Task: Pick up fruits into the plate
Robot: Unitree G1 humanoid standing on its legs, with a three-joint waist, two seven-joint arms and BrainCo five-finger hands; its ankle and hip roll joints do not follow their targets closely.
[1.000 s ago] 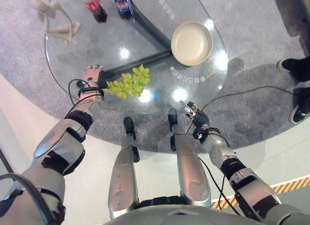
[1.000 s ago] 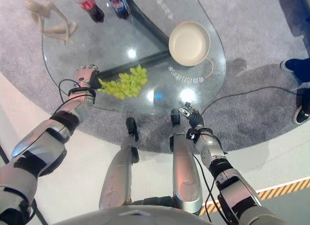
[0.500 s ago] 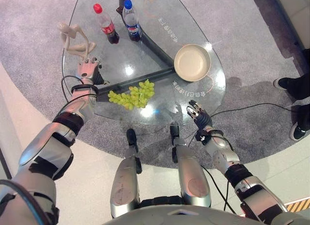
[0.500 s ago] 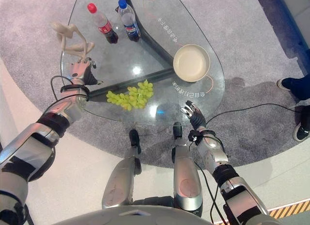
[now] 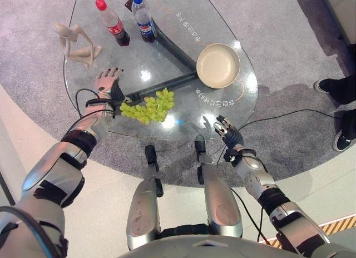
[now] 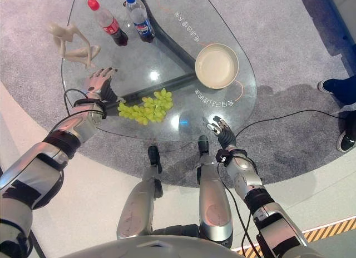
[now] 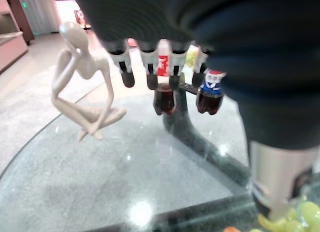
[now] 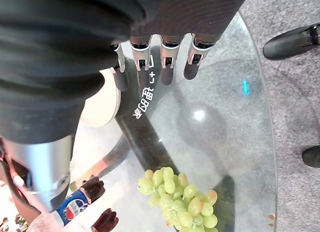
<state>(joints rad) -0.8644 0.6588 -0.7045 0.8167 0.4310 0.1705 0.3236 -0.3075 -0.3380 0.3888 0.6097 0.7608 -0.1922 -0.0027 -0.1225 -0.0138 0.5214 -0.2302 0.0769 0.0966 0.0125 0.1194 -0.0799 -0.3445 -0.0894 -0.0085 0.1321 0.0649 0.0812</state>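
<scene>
Where bottles [image 5: 128, 21] stand, figurine [image 5: 78, 42] alongside

The left hand [image 7: 210, 37] is seen under its dark ribbed cover, with its silver, dark-tipped fingers [image 7: 127, 67] held straight in a row above the clear glass surface [image 7: 125, 182]; nothing is held by them. The thumb [image 7: 277, 182] is set apart from the fingers, just beside a bunch of green grapes [image 7: 295, 217] lying on the surface. A pale cream figurine of a seated, thinking figure [image 7: 82, 82] is placed on the surface well apart from the grapes. Past the fingers, two dark cola bottles are stood upright side by side: one with a red label [image 7: 164, 94], one with a blue label [image 7: 210, 94].
</scene>
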